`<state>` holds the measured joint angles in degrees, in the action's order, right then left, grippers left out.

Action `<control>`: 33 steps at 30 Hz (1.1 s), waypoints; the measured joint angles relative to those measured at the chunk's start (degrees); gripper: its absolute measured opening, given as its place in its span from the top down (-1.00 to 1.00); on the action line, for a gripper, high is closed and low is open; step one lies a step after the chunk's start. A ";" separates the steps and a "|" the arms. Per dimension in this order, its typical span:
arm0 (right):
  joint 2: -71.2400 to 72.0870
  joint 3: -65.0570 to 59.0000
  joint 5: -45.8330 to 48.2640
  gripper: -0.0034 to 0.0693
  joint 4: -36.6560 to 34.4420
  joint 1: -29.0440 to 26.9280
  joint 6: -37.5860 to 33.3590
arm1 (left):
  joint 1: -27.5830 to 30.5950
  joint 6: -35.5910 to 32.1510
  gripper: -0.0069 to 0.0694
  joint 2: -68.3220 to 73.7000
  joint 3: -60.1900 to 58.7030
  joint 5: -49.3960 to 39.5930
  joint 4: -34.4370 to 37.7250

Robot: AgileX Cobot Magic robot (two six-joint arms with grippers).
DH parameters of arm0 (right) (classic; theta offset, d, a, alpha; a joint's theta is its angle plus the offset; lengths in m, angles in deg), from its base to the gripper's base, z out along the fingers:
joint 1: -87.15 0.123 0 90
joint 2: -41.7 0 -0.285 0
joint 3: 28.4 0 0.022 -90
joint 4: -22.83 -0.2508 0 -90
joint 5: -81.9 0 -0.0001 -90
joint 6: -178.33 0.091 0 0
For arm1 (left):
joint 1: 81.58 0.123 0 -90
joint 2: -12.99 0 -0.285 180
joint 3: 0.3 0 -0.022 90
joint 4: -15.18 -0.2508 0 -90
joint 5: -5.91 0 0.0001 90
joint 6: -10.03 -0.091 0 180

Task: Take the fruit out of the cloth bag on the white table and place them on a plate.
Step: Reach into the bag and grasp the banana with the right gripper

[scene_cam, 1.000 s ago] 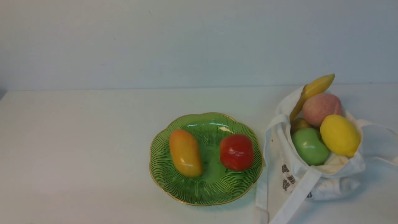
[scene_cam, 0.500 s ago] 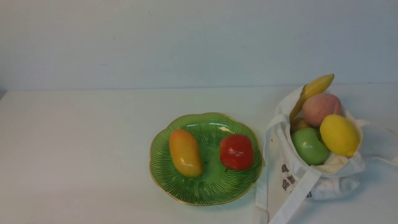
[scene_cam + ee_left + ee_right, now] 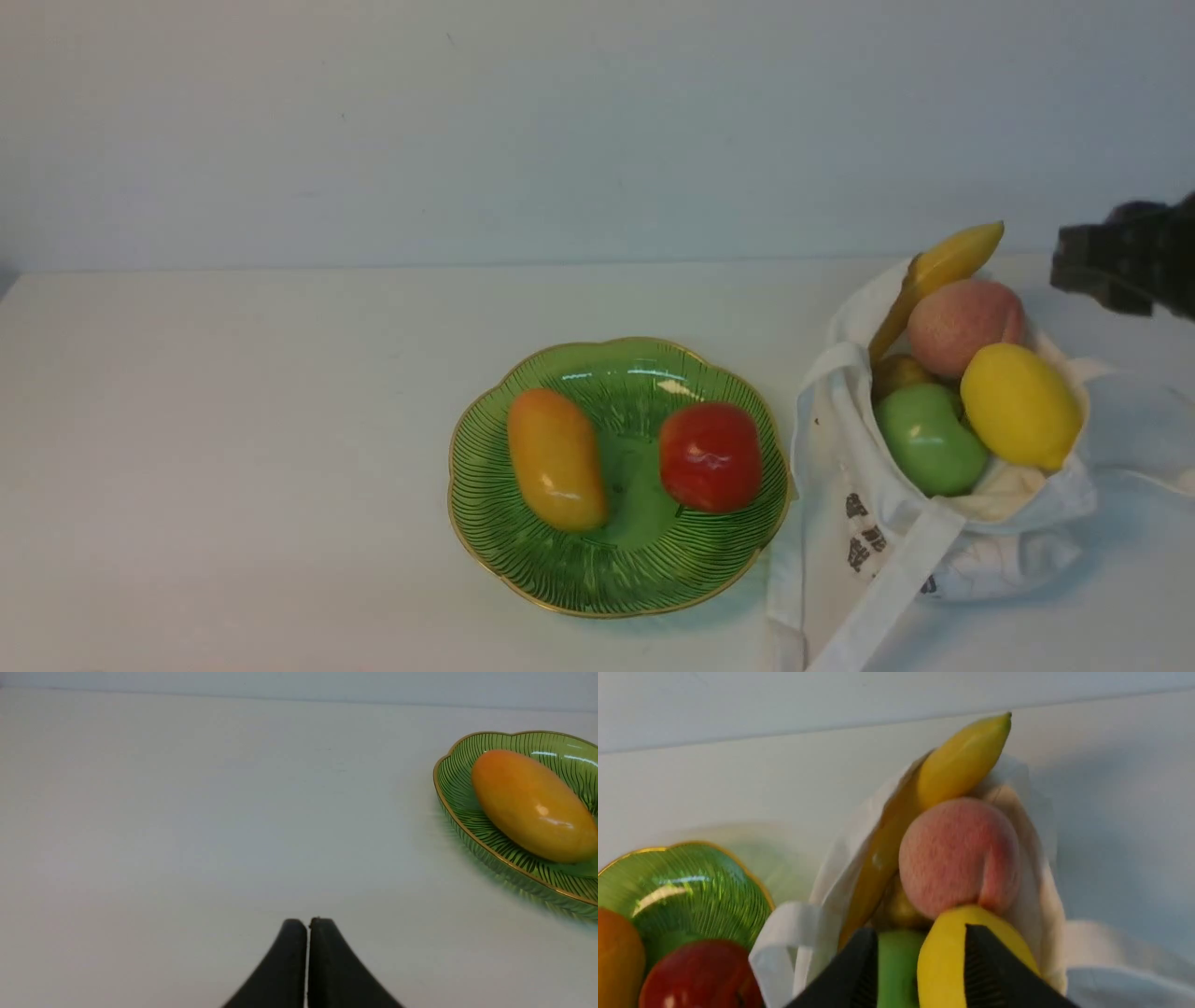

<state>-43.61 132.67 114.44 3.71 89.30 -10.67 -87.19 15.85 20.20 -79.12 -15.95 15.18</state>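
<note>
In the right wrist view, my right fingers (image 3: pixel 922 970) stand apart with nothing clamped between them; the lemon (image 3: pixel 971 952) and the green apple (image 3: pixel 896 966) appear beyond the gap. In the front view, my right arm reaches in from the right edge, raised beside the bag, its outline blurred. My left fingers (image 3: pixel 308 961) are together, pointing out over the bench (image 3: pixel 210 835), which is flat, matte and white.

The bag (image 3: pixel 878 448), of soft, creased white cloth with flat straps and dark printed characters, lies open-mouthed. It contains the smooth, curved banana (image 3: pixel 952 259), leaning out over the rim; the fuzzy, rounded pink peach (image 3: pixel 966 327); a partly hidden olive-brown fruit (image 3: pixel 901 373); the glossy green apple; and the oval lemon. Left of the bag, the ribbed green glass plate (image 3: pixel 635 579), scalloped and gold-rimmed, bears an elongated orange-yellow mango (image 3: pixel 558 459) and a shiny, rounded red fruit (image 3: pixel 711 457).
</note>
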 joint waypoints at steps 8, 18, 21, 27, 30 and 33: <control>-18.21 15.73 -2.06 -0.44 0.39 0.00 8.04 | 0.00 0.00 0.84 0.00 0.00 0.00 0.00; -32.44 25.43 -2.78 -0.48 3.21 0.00 19.86 | 0.00 0.00 0.84 0.00 0.00 0.00 0.00; -33.15 25.63 -3.20 -0.48 6.58 0.00 23.00 | 0.00 0.00 0.84 0.00 0.00 0.00 0.00; -33.15 25.76 -4.05 -0.49 13.74 0.00 28.63 | 0.00 0.00 0.84 0.00 0.00 0.00 0.00; -33.58 25.81 -4.42 -0.49 14.96 0.00 30.53 | 0.00 0.00 0.84 0.00 0.00 0.00 0.00; -34.80 25.81 -5.15 -0.49 14.97 0.00 30.99 | 0.00 0.00 0.84 0.00 0.00 0.00 0.00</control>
<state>-78.41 158.48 109.28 18.68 89.30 20.31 -87.19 15.85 20.20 -79.12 -15.95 15.18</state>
